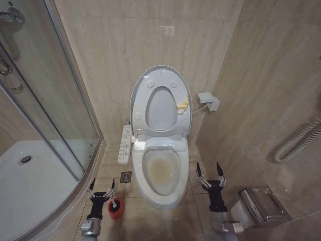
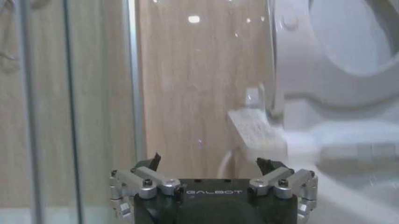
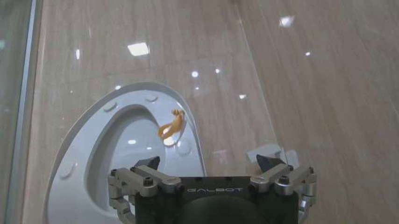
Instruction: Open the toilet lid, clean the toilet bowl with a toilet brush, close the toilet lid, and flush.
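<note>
Yellow-stained white toilet bowl (image 1: 161, 173)

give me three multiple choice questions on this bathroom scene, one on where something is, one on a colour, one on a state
1. Where does the brush cup stand?
A. on the floor by the left end effector
B. inside the toilet bowl
C. on the shower tray

2. What colour is the brush cup?
A. blue
B. red
C. white

3. How is the toilet lid?
A. shut flat over the bowl
B. lying on the floor
C. raised against the wall

Answers: 1 A, the cup sits on the floor tiles left of the bowl, beside that end effector. 2 B, it is plainly red. 3 C, lid and seat stand upright, leaving the stained bowl open.
</note>
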Controlling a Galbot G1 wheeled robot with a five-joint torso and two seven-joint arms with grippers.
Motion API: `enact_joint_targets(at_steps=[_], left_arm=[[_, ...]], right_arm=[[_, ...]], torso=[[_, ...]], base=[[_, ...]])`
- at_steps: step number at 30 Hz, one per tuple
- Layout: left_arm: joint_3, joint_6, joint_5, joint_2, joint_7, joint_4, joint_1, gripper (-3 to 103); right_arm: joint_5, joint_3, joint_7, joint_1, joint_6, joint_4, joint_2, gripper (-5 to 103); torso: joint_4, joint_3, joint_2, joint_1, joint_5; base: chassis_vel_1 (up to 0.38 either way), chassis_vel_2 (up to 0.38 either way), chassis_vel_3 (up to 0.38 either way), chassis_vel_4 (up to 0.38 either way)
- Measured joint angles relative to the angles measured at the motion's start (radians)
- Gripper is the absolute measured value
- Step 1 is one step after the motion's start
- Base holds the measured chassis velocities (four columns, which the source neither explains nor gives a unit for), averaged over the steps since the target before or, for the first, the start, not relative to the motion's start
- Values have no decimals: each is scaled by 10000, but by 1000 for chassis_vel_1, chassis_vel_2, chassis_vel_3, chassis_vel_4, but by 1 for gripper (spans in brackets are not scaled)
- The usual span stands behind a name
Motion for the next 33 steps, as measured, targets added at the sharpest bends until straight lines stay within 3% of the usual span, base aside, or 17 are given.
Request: enact_joint_targets(at_steps=[4,5,7,9,13,15,19,23,27,33], left_arm=[[-125,756,-325,263,-576,-1516,733,100],[-230,1082,-410,348,-858,-2347,1123,100],[-275,1215,-419,359,-952,-2704,1301,100],[-364,1426,-419,316,-1071,-3672,1778,100],[-252,1513,-424,278,-987,-4409,1846,100],[-129,1508,-454,303,-735,-4797,1637,100],[-449,1534,-550,204,-576,-5444,2060,100],[-796,1532,-525,97,-492,-5747,2426,100],[-1353,1501,-449,-182,-391,-6228,3068,100],[-1965,1440,-472,-362,-390,-6698,3532,100]], right_arm=[[19,-168,380,255,-373,350,-414,100],[27,-284,657,492,-588,493,-641,100],[22,-341,836,667,-685,521,-745,100],[-217,-509,1661,1310,-1052,488,-1094,100],[-546,-450,2478,1984,-1383,209,-1502,100],[-782,-213,3100,2549,-1548,-236,-1925,100],[-802,-431,3646,3996,-1864,-1375,-2308,100],[-727,-736,3710,5045,-1954,-2411,-2382,100],[-198,-1554,3384,7604,-2062,-4511,-2242,100],[-128,-2139,2788,9511,-2115,-6535,-2045,100]], torso=[[1,0,0,0,0],[-2,0,0,0,2],[-1,0,0,0,4],[0,0,0,0,2],[11,0,0,0,9],[-19,0,0,0,-3],[-4,1,-1,1,5],[3,2,-1,1,4],[9,2,-1,1,-1],[-2,3,-2,2,2]], base=[[0,0,0,0],[0,0,0,0],[0,0,0,0],[0,0,0,0],[0,0,0,0],[0,0,0,0],[0,0,0,0],[0,0,0,0],[0,0,0,0],[0,0,0,0]])
